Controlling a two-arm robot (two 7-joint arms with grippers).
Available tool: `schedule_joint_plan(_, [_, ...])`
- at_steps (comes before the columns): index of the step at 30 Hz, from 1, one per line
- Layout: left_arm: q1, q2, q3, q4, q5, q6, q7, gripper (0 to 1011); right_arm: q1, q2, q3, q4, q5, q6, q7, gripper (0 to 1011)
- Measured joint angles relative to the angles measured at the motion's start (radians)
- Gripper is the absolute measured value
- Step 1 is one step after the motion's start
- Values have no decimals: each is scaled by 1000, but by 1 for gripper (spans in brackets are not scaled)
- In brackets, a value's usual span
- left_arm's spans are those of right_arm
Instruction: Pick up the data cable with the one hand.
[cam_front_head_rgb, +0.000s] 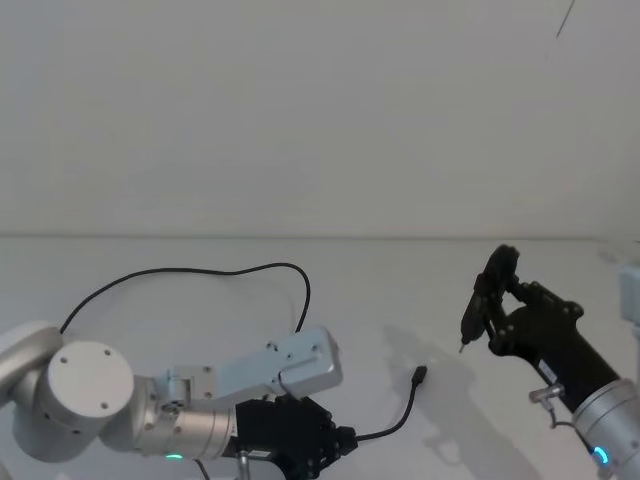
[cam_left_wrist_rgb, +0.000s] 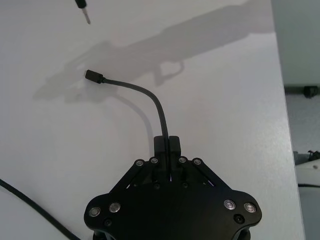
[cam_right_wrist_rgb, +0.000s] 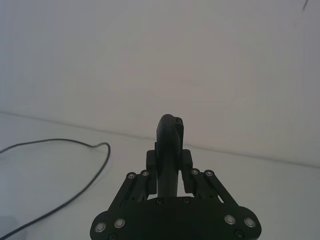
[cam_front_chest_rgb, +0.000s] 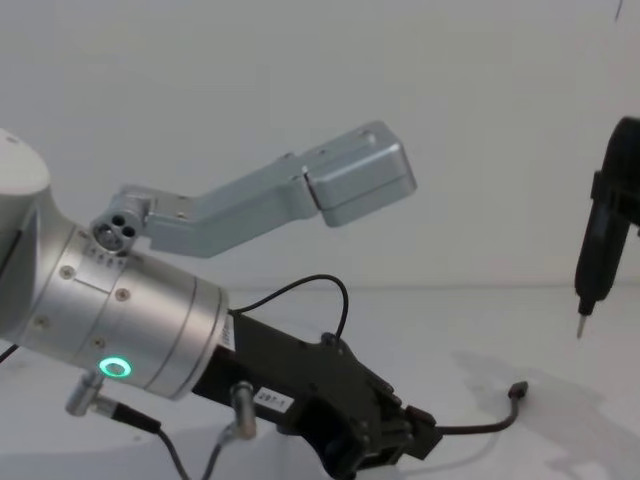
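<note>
The data cable (cam_front_head_rgb: 200, 270) is a thin black cord looping across the white table in the head view, then running behind my left arm. My left gripper (cam_front_head_rgb: 345, 438) is low at the front, shut on the cable a short way from its end. In the left wrist view the fingers (cam_left_wrist_rgb: 173, 145) clamp the cord, and its free end curves out to the small dark plug (cam_left_wrist_rgb: 92, 76), whose shadow falls on the table beside it. The chest view shows the same gripper (cam_front_chest_rgb: 425, 440) and plug (cam_front_chest_rgb: 517, 388). My right gripper (cam_front_head_rgb: 493, 302) hovers at the right, shut on a black pen-like tool (cam_front_head_rgb: 480, 300) with a metal tip.
The pen-like tool's tip (cam_front_chest_rgb: 580, 330) hangs above the table to the right of the plug. The table edge (cam_left_wrist_rgb: 281, 75) runs along one side in the left wrist view. A white object (cam_front_head_rgb: 630, 295) sits at the head view's far right edge.
</note>
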Motion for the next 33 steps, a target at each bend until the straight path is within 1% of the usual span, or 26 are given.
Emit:
schedule_joint_plan(1, [-2, 7, 1, 0, 6, -19, -8, 43, 2, 7, 7, -8, 11, 7, 15, 279])
schedule_joint_plan(4, [-5, 18, 1, -3, 12, -42, -18, 42, 6, 16, 16, -17, 29, 15, 34, 279])
schedule_joint_plan(6, [-5, 28, 0, -8, 18, -64, -25, 42, 12, 29, 26, -26, 52, 27, 60, 279])
schedule_joint_plan(8, [-5, 35, -3, -14, 21, -75, -27, 42, 15, 34, 29, -30, 64, 32, 70, 279])
schedule_joint_plan(14, [1, 67, -23, -47, 33, -111, -28, 42, 29, 50, 40, -36, 98, 45, 108, 279])
schedule_joint_plan(20, [7, 85, -40, -76, 35, -124, -23, 42, 39, 60, 46, -37, 123, 50, 131, 279])
schedule_joint_plan(25, [9, 96, -53, -100, 35, -132, -22, 42, 46, 64, 46, -36, 134, 46, 142, 279])
schedule_joint_plan(33, [9, 105, -62, -127, 34, -134, -25, 42, 68, 62, 36, -18, 139, 7, 161, 279])
